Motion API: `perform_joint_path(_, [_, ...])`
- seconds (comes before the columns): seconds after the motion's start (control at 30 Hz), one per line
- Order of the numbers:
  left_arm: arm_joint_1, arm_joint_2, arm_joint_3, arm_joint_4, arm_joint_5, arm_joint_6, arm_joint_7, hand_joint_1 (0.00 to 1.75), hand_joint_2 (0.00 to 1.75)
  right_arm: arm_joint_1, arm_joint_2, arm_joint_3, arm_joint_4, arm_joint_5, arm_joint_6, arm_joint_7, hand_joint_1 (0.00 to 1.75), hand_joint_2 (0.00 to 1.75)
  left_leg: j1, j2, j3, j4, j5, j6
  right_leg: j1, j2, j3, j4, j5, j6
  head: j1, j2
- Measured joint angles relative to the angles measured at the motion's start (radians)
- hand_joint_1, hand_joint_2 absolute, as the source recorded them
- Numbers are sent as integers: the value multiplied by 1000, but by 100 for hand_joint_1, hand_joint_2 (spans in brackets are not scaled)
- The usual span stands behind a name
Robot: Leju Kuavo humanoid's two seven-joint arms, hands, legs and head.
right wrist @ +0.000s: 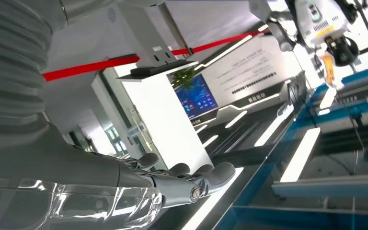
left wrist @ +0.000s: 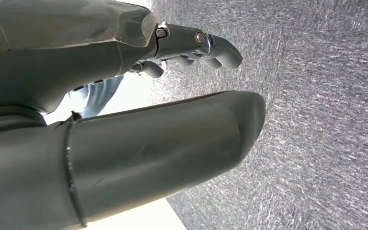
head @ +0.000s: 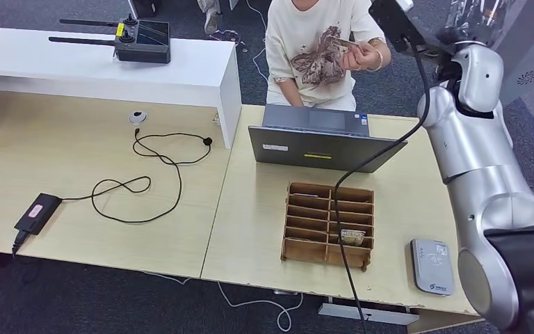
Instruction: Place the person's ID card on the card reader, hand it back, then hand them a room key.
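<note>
The right hand's (right wrist: 182, 184) fingers (right wrist: 218, 173) lie stretched out and a little apart with nothing between them; the arm is raised toward the person (head: 313, 49) across the worktop (head: 250, 209). The left hand (left wrist: 139, 115) hangs over grey carpet, thumb and fingers (left wrist: 215, 48) spread, holding nothing. The ID card (head: 348, 43) sits in the person's own hand at chest height, near the raised right arm but apart from it. The card reader (head: 432, 266) lies bare at the worktop's near right corner, just beside the wooden compartment box (head: 328, 224), where one near-row slot holds what may be a room key (head: 352, 236). By my reading the task has barely begun: card not yet taken, reading, return and key handover all remain.
</note>
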Motion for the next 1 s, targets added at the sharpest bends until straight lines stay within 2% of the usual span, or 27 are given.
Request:
perform_joint_path(0.07, [0, -1, 6, 0, 1, 3, 5, 0, 0, 33, -6, -66, -36, -114, -39, -77, 0, 175, 0, 0, 0, 0, 0, 0, 0, 0, 0, 0, 0, 0, 0, 0])
perform_joint_path(0.13, [0, -2, 13, 0, 1, 5, 8, 0, 0, 84, -8, -153, -94, -269, -32, -169, 0, 175, 0, 0, 0, 0, 0, 0, 0, 0, 0, 0, 0, 0, 0, 0])
perform_joint_path(0.27, [1, -2, 18, 0, 1, 9, 11, 0, 0, 241, -7, -319, -284, -641, 124, -310, 0, 175, 0, -2, 0, 0, 0, 0, 0, -2, 1, 0, 0, 0, 0, 0])
perform_joint_path(0.37, [1, -3, 27, 0, 1, 15, 18, 0, 0, 379, -5, -401, -450, -889, 239, -336, 0, 175, 0, -4, -1, 0, 0, 0, 0, -3, 1, -1, 0, 0, 0, 0])
perform_joint_path(0.43, [2, -3, 34, 0, 1, 22, 20, 0, 0, 470, -8, -419, -557, -1019, 293, -335, 0, 175, 0, -3, -1, 0, -1, 0, 0, -3, 0, -1, -1, 1, 0, 0])
perform_joint_path(0.53, [2, -3, 40, 0, 1, 29, 22, 0, 0, 606, -23, -414, -714, -1110, 310, -346, 0, 175, 0, -3, -1, 0, -1, -1, 0, -3, 0, -1, -1, 1, 0, 0])
perform_joint_path(0.6, [3, -4, 45, 0, 1, 33, 26, 0, 0, 699, -44, -389, -821, -1018, 229, -380, 0, 175, 0, -4, -1, -1, -1, -1, 0, -3, 0, -1, -2, 1, 0, 0])
perform_joint_path(0.7, [5, -6, 57, 0, 3, 39, 35, 0, 0, 843, -71, -319, -985, -685, 19, -395, 0, 175, 0, -3, -1, -1, -3, -2, 0, -2, 0, -1, -3, 1, 0, 0])
perform_joint_path(0.8, [4, -11, 66, 0, 4, 42, 40, 0, 0, 988, -74, -245, -1118, -340, -131, -316, 0, 175, 2, -2, 0, -1, -4, -3, 1, -1, 0, -1, -4, -1, 0, 0])
perform_joint_path(0.87, [5, -14, 71, 0, 3, 43, 43, 0, 0, 1079, -60, -204, -1192, -159, -200, -248, 0, 175, 4, -2, 0, -1, -4, -2, 2, -2, 1, -1, -5, -1, 0, 0])
perform_joint_path(0.93, [5, -16, 76, 0, 3, 43, 47, 0, 0, 1155, -39, -168, -1255, -43, -227, -174, 0, 175, 4, -2, 0, -1, -4, -3, 2, -2, 1, -1, -5, -1, 0, 0])
perform_joint_path(1.0, [4, -17, 81, 0, 2, 43, 49, 0, 0, 1220, -18, -142, -1302, 24, -203, -99, 0, 175, 5, -2, 0, -1, -4, -3, 3, -2, 1, -1, -5, -2, 0, 0])
